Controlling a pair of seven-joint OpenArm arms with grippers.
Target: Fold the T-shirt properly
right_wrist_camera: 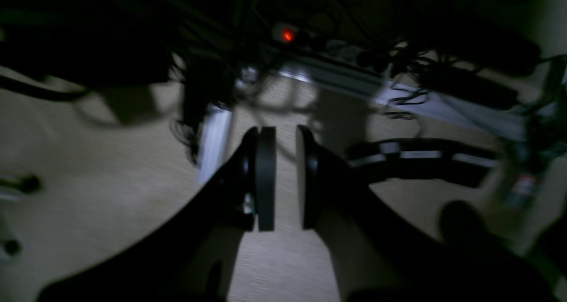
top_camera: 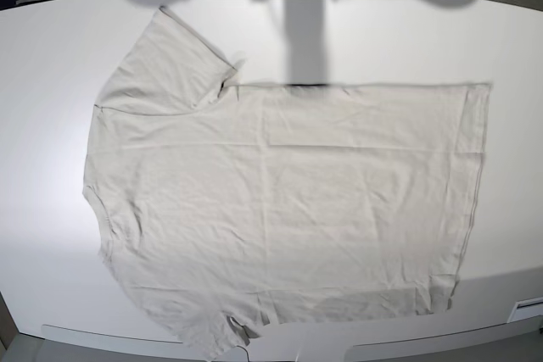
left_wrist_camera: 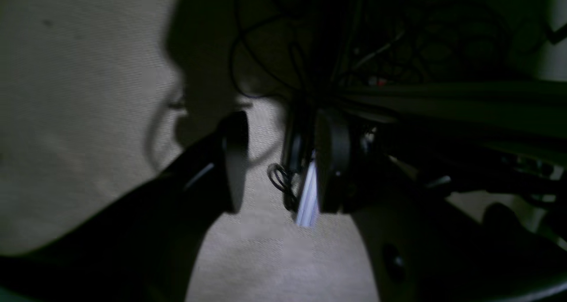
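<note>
Here the T-shirt point(top_camera: 280, 201) lies spread flat across the white table point(top_camera: 51, 57), collar to the base view's left, hem to its right, one sleeve up top and the other at the near edge. Neither arm shows in that view. Our left gripper point(left_wrist_camera: 277, 160) stands open with nothing between its jaws; our right gripper point(right_wrist_camera: 285, 178) is only narrowly parted, also holding nothing. No fold looks started, so we judge the first grasp lies ahead. To do it well, we pinch matching points along one long side and lift evenly, keeping the cloth smooth.

Left pincer point(left_wrist_camera: 277, 160) agape clear of T-shirt point(left_wrist_camera: 79, 116)
</note>
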